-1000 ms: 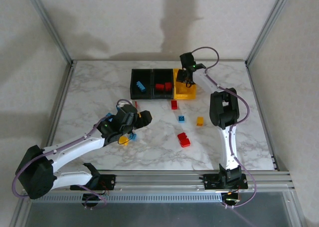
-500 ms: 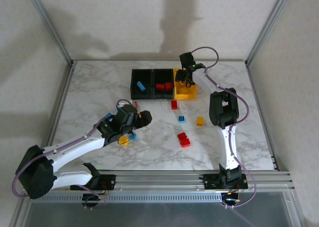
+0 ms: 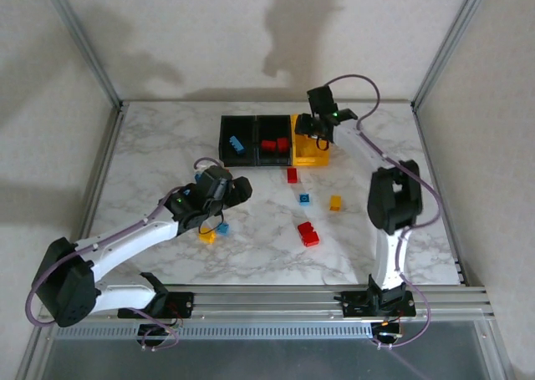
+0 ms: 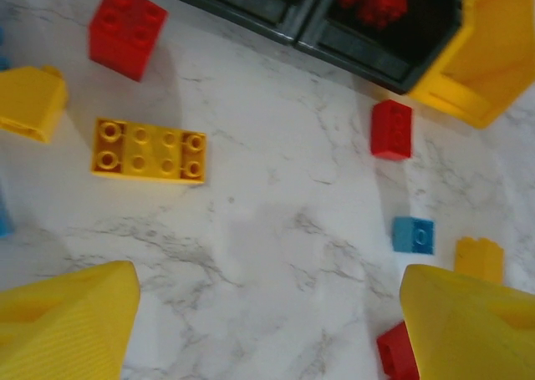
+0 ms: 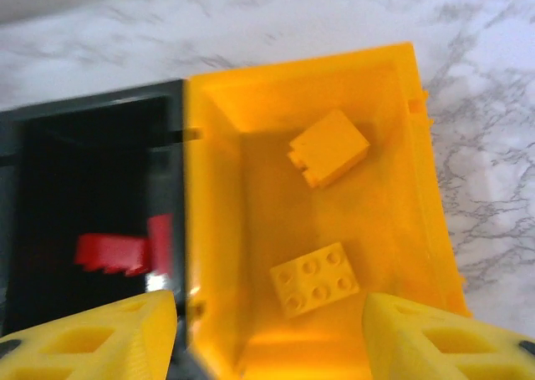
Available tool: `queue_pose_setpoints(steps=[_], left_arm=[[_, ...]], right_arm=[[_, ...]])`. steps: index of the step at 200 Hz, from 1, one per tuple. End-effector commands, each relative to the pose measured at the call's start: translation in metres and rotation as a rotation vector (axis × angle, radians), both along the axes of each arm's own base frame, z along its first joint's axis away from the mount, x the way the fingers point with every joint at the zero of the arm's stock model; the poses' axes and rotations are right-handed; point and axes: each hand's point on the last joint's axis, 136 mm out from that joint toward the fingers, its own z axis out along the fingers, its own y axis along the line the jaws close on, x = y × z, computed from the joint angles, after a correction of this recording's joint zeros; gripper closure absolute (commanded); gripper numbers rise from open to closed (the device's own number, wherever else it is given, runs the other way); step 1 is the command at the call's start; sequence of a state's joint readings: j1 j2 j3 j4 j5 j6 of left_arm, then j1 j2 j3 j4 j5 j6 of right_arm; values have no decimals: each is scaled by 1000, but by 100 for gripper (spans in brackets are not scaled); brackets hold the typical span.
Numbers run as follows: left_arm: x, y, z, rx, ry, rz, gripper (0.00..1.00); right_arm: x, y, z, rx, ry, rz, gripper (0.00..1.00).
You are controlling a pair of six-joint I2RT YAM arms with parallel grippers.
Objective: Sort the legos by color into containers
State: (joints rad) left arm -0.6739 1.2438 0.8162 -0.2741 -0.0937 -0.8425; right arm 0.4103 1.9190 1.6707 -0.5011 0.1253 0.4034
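Note:
The containers stand in a row at the back: a black bin (image 3: 236, 134) with a blue lego (image 3: 236, 144), a black bin (image 3: 273, 134) with red legos (image 3: 273, 144), and a yellow bin (image 3: 310, 156). My right gripper (image 3: 316, 129) hovers over the yellow bin (image 5: 418, 188), open and empty; two yellow legos (image 5: 328, 149) (image 5: 315, 278) lie inside. My left gripper (image 3: 236, 190) is open above bare table (image 4: 267, 255). Near it lie a flat yellow lego (image 4: 149, 149), red legos (image 4: 127, 31) (image 4: 391, 129), and a blue one (image 4: 414, 235).
Loose legos lie mid-table: red (image 3: 292, 175), blue (image 3: 305, 199), yellow (image 3: 335, 202), red (image 3: 308, 234), yellow (image 3: 206, 235), blue (image 3: 222, 227). Metal frame posts (image 3: 96, 71) stand at the table's back corners.
My right gripper opened wider and shifted slightly right over the yellow bin. My left arm moved a little toward the back and right.

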Motion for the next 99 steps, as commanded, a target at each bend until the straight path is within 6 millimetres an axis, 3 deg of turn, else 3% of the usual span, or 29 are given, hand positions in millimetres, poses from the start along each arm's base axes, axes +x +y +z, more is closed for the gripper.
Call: queue_pose_setpoints(steps=[1, 17, 50, 67, 99], left_arm=[[0, 26, -8, 91, 46, 82, 20], [-2, 39, -13, 126, 67, 117, 20], [-7, 67, -25, 194, 111, 184, 22], [-7, 81, -37, 215, 139, 215, 25], [-4, 95, -58, 290, 184, 240, 29]], right_arm=[[-30, 12, 41, 72, -105, 69, 40], [-57, 15, 52, 116, -138, 113, 40], [-114, 18, 38, 153, -119, 184, 41], [-141, 28, 32, 171, -119, 251, 41], [-199, 59, 37, 273, -168, 467, 41]])
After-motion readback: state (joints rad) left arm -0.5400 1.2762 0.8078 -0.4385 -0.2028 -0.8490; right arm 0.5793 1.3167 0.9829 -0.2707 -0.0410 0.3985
